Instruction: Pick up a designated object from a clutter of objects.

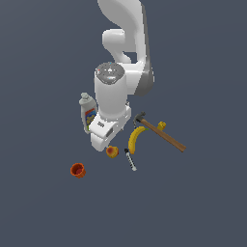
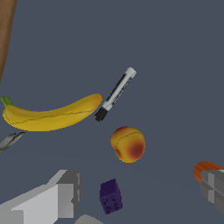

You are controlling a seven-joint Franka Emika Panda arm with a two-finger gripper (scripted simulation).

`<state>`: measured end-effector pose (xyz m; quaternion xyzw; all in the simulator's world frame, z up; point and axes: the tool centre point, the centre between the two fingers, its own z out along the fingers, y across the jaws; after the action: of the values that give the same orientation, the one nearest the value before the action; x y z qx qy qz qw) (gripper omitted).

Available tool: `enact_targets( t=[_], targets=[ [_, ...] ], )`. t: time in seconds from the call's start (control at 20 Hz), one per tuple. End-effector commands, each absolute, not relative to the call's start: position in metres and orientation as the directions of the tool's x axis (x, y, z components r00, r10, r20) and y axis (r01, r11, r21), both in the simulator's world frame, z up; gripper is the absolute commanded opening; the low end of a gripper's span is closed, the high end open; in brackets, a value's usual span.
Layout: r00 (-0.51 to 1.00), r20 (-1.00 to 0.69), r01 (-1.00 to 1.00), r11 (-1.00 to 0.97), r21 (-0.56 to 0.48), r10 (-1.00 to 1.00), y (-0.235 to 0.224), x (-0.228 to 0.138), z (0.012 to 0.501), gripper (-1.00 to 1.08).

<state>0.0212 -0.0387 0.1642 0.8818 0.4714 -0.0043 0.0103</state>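
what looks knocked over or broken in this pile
Nothing stands out. The white bottle stands upright; the banana, marker, hammer, peach and purple block lie intact on the floor, none touching the peach.

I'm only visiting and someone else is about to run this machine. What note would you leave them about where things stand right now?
Gripper: open, holding nothing, fingers wide apart above the floor.
Peach: on the floor, untouched, ahead of the fingers, beside the marker pen and banana. A purple block lies between the fingers.
Done: arm poised over the clutter.
Left: centre on the peach, lower, close, lift.
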Motion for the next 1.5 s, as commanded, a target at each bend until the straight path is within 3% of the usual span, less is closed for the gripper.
enact_targets(
  t=[0.0, 0.8, 1.45],
  targets=[
    [0.5, -0.018, 0.866, -0.5, 0.012, 0.866, -0.041, 0.021, 0.154, 1.0],
    [0.152, -0.006, 0.988, -0.152, 0.001, 0.988, -0.052, 0.013, 0.099, 1.0],
    [0.063, 0.0, 0.998, -0.063, 0.0, 0.998, -0.054, 0.01, 0.085, 1.0]
  ],
)
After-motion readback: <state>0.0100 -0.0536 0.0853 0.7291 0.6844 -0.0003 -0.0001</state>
